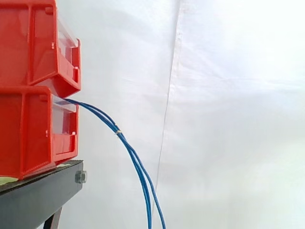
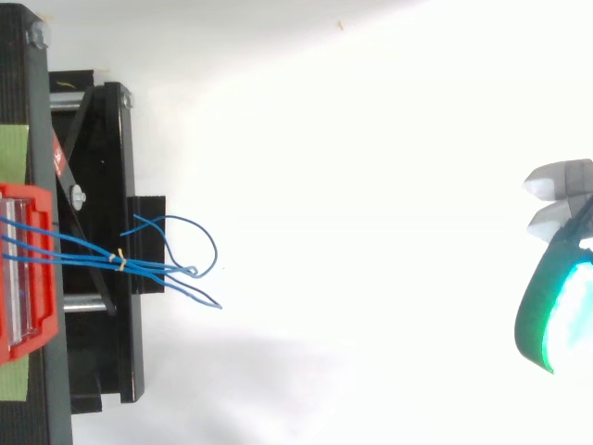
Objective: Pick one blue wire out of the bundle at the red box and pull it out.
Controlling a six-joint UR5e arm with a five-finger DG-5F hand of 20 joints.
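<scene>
A white curtain [image 1: 228, 95] hangs behind the whole scene, with a vertical seam down its middle. At the left in the side view, two red bins are stacked on a black stand [image 1: 33, 195]. The upper red bin [image 1: 28, 43] sits on the lower red bin [image 1: 28, 133], and each has a clear front panel. A bolt [image 1: 80, 177] shows on the stand's right end.

The bundle of blue wires [image 1: 136, 160] comes out of the top of the lower bin's open front, just under the lip of the upper bin. It arcs to the right and droops down past the bottom edge of the picture. A small pale tie [image 1: 118, 132] binds the wires together a little way out from the bin. Beyond the tie they run close together, fanning slightly.

From above, the wires spread as they leave the bin, meet at the tie and then part into loose ends to the right. One end curls into a loop [image 2: 208, 246]. A green patch [image 2: 14, 148] lies on the stand beside the bin.

The hand [image 2: 561, 306] comes in at the right edge of the top view, glowing white and green. It is well apart from the wires and touches nothing. It is open, with its two fingers apart.
</scene>
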